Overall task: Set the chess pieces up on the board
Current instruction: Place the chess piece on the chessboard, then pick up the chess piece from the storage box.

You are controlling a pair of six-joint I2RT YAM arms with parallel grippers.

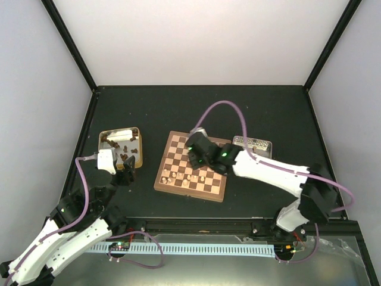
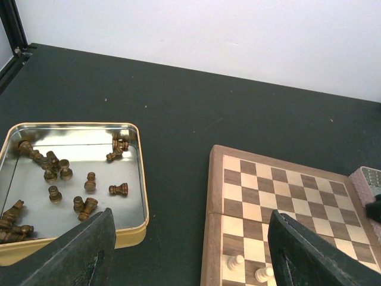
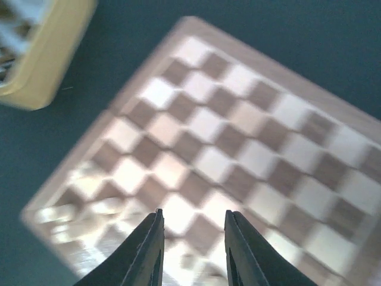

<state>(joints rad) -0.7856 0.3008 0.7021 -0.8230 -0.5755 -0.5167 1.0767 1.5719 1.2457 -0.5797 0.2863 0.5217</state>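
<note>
Beside the gold tin (image 2: 141, 179), the left gripper (image 2: 191, 214) hangs wide open and empty. The dark chess pieces (image 2: 89, 182) lie jumbled inside, ahead to its left (this arm is nearer). Over the board (image 2: 286, 190), the right gripper (image 3: 193, 213) is part-open, holding nothing.

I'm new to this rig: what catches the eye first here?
The square wooden chessboard centred on the black table, with a few pale beige chessmen in its near rows and the right claw open above it. Left of it, a gold-rimmed metal tin holds scattered dark brown chessmen.
</note>
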